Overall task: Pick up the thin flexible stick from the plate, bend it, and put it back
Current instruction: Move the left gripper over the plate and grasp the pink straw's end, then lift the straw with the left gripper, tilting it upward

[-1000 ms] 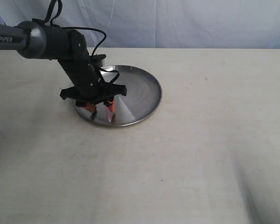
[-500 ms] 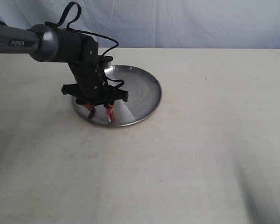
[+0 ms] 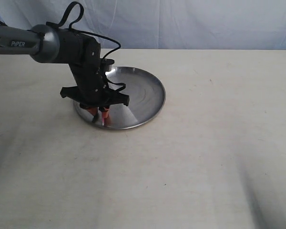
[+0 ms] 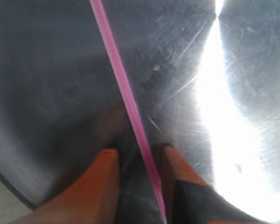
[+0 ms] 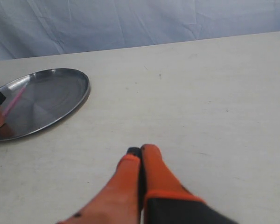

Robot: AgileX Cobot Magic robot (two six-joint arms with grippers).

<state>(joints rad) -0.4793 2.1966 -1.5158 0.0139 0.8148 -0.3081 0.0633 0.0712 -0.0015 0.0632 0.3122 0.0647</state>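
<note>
— Progress?
— Barely begun, I'd say. Over the plate (image 3: 144,90), the left gripper (image 3: 100,114) stands parted, clamping nothing; the right gripper (image 5: 141,151) is closed, empty, well away.
— The pink stick (image 4: 123,88)?
— Flat on the plate, between the left jaws. Lifting, bending, returning remain.

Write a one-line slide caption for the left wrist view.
The left gripper, open, straddles the thin pink stick lying on the steel plate.

Soft, even light fills the exterior view, laying faint shadows across the worktop (image 3: 205,157), while blown-out white glare streaks the plate (image 4: 51,70) in the left wrist view, where the left pincer (image 4: 137,154) looks blurred.
</note>
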